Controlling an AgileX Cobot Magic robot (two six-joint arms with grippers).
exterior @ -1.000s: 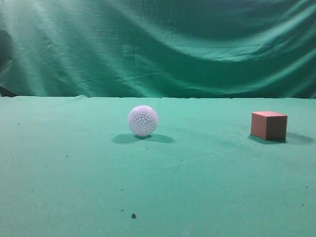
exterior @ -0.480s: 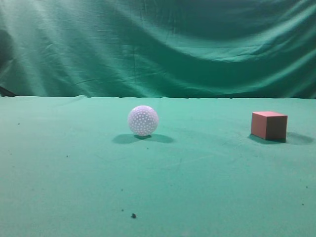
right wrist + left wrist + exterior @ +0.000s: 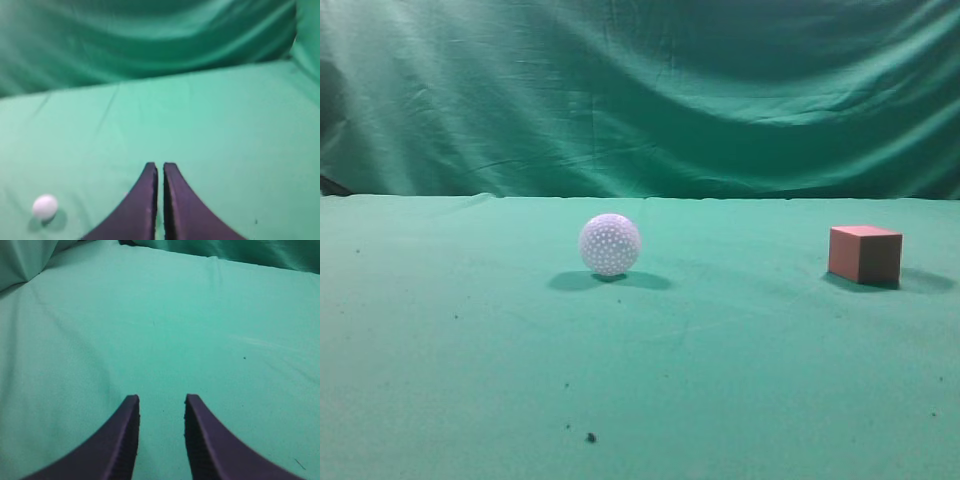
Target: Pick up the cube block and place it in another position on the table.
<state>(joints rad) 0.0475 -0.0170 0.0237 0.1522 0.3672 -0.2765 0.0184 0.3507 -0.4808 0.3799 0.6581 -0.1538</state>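
Your left tool (image 3: pixel 161 405) hangs over bare green cloth with its two dark fingers (image 3: pixel 122 440) parted by a clear gap, and it has hold of nothing. Your right tool (image 3: pixel 159 170) has its fingers (image 3: pixel 142 200) drawn almost together, only a thin sliver of green showing between them, and nothing is caught there either. Neither tool appears in the exterior view.

You can see the cube (image 3: pixel 864 254) resting flat on the counter (image 3: pixel 720 380) at the far right of the exterior view, one corner edge turned toward the camera, a soft shadow trailing off to its right. It does not show in either wrist view.

You will find the white dimpled ball (image 3: pixel 610 244) sitting near the middle of the counter, well apart from the cube and to its left. From the right wrist view the same ball (image 3: pixel 45 207) lies low on the left, well clear of the tool. A green wrinkled curtain (image 3: pixel 640 90) hangs behind the counter, and a few dark specks (image 3: pixel 590 437) dot the cloth near the front.
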